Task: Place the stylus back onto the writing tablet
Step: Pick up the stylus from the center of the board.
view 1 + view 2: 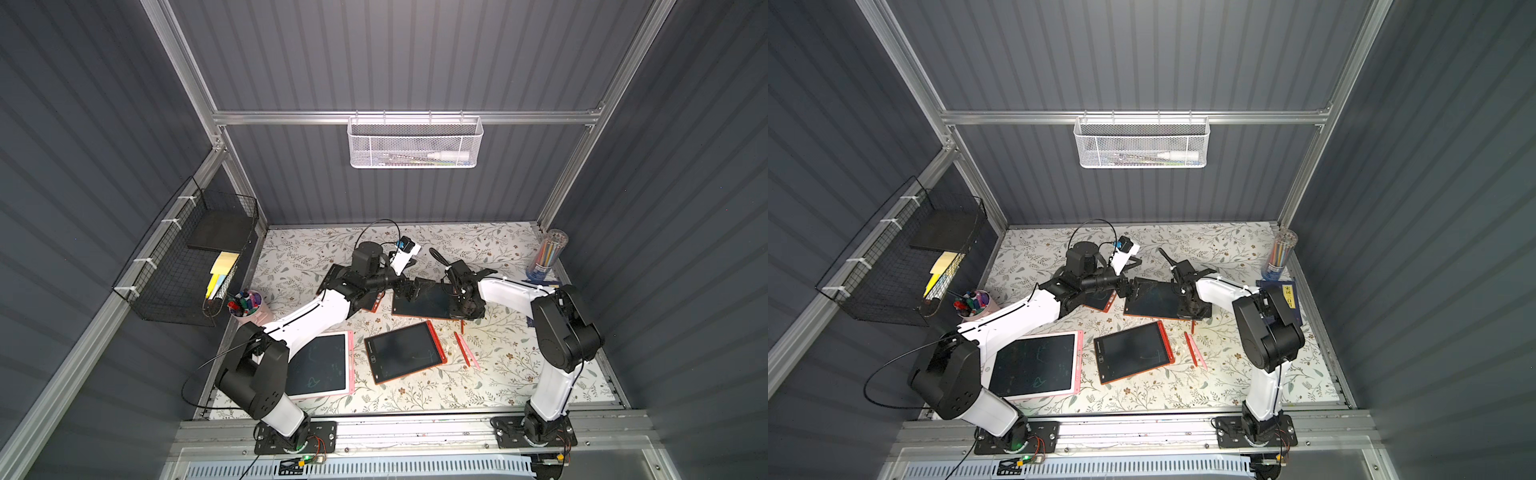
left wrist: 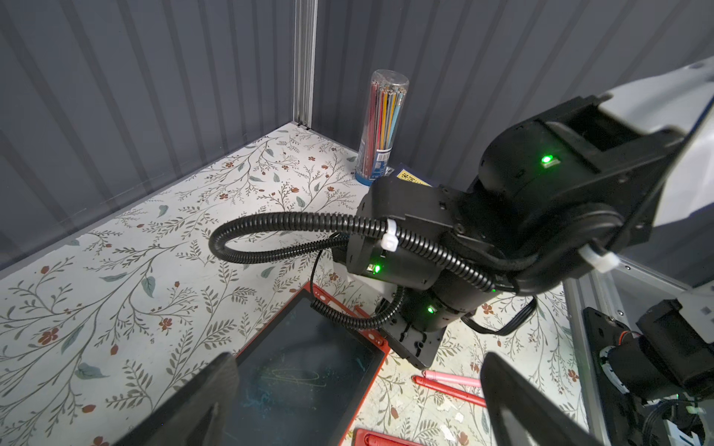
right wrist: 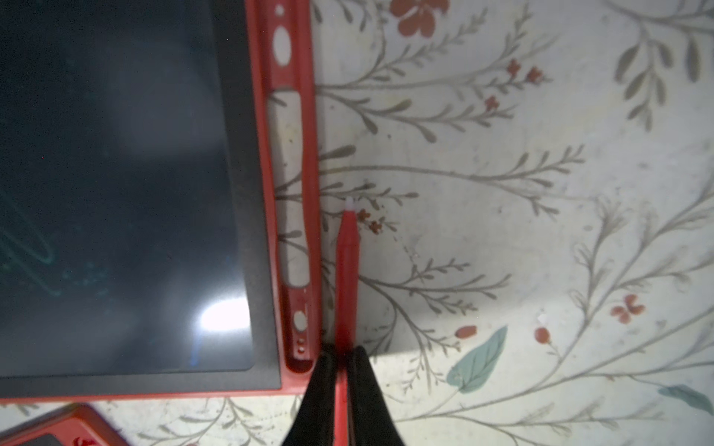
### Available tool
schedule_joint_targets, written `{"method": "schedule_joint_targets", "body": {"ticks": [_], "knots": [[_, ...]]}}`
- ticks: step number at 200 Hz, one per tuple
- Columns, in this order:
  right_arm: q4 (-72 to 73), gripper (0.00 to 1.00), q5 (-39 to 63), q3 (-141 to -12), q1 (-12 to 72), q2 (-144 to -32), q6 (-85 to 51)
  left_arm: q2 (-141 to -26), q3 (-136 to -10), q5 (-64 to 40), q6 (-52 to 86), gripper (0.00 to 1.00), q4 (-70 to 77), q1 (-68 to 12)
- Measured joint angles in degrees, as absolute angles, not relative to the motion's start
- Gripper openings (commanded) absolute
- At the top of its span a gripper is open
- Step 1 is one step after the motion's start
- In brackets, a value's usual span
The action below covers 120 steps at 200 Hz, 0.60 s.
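Pinching the slim red stylus [image 3: 347, 270] near its back end, the right gripper [image 3: 342, 353] held it just beside the empty edge slot of the writing tablet [image 3: 116, 173]. It looked light, stiff, slippery. The left gripper [image 2: 357, 363] gaped, holding nothing.

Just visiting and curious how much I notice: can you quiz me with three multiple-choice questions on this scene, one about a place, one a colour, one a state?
1. Where is the stylus in the right gripper, relative to the red tablet? A on its screen; B beside its slotted edge; C under it.
2. What colour is that stylus? A blue; B green; C red.
3. How is the left gripper? A open; B shut on a stylus; C shut on a tablet.
Answers: B, it runs alongside the frame; C, its barrel is red; A, its jaws stand wide apart.
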State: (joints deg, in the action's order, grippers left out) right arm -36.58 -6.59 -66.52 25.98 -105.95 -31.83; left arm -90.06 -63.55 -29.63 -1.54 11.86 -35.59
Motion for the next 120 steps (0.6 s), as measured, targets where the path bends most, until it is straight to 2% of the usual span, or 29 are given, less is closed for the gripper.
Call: {"method": "schedule_joint_targets", "body": {"ticks": [120], "knots": [[-35.16,0.13,-8.43,-65.32,26.94,-105.58,-34.59,-89.67,-63.24,-29.65,-1.54,1.00,11.88,-35.59]]}}
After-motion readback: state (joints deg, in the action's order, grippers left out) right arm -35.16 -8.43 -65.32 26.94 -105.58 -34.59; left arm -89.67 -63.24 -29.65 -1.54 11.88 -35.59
